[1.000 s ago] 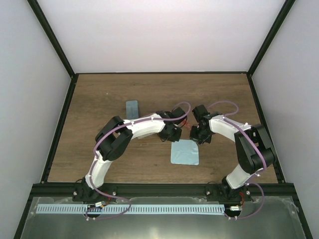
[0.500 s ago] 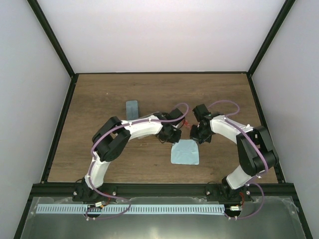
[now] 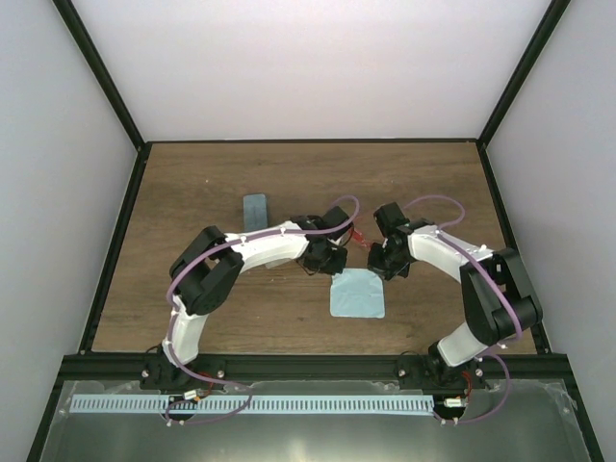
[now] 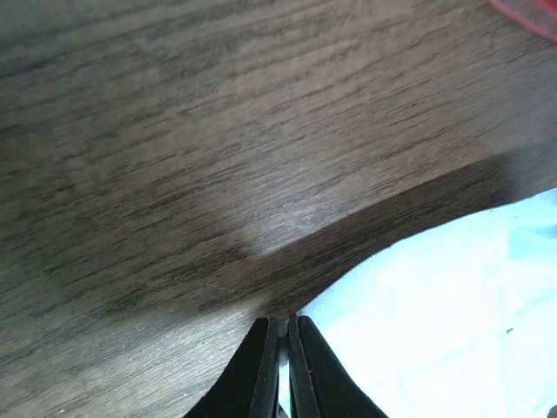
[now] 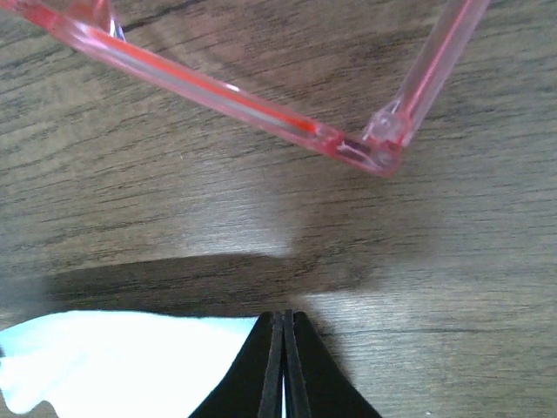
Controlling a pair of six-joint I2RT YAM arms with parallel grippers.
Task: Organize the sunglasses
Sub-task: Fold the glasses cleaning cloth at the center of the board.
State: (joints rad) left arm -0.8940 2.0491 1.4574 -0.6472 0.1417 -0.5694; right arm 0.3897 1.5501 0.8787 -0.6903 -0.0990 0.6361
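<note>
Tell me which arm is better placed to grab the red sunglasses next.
Right, probably. Its wrist view shows the sunglasses hinge corner straight ahead of the right gripper; the left gripper sees only a red sliver at its view's edge. Both grippers' jaws are shut on the cloth and must release first.

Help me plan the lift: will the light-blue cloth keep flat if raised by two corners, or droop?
Probably floppy: the cloth looks thin, and a shadow on the table runs under its raised edge by the left gripper. Likely very light: the right gripper pinches just a corner tip. Expect the middle to sag, not stay flat.
</note>
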